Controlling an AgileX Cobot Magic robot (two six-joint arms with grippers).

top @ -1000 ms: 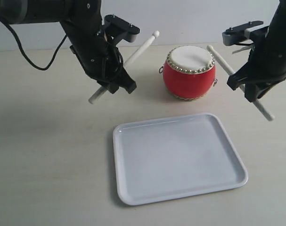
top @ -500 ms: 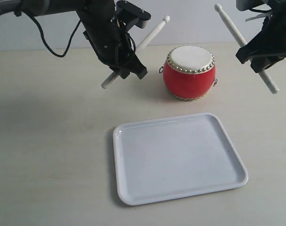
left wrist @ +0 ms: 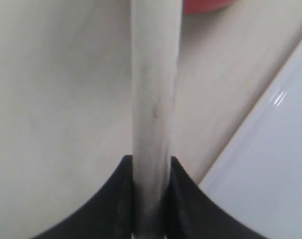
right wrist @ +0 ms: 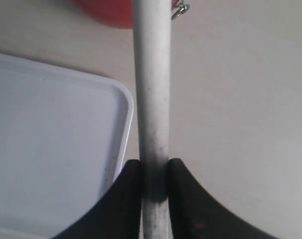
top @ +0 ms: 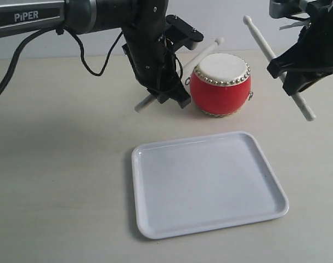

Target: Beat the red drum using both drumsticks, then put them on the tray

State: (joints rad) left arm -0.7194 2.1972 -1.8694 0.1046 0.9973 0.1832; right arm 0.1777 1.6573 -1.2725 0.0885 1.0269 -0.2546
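**A:** Left pincer (top: 165, 94): we note it clamped on the left drumstick (top: 202, 52), jaws pressed to both sides of the shaft. It grips near the butt, so the long end reaches out.

**B:** Agreed. That leaves plenty of stick for a swing. The bead tip is raised above the red drum (top: 220, 87), toward the far side of the skin.

**A:** Right pincer (top: 294, 81): likewise closed on the right drumstick (top: 260, 37), also gripped low on the shaft. This one is tilted steeply, tip raised well above the drum and off to its side.

**B:** We read that as both sticks cocked up, so we judge the beating step is in hand, not the putting away.

**A:** The drum stands upright on the surface (top: 56, 164), between the two arms.

**B:** The tray (top: 137, 164) lies flat just in front of the drum, with no stick on it. It sits within reach of both arms, and we take that as convenient for the set-down. That step is not yet begun.
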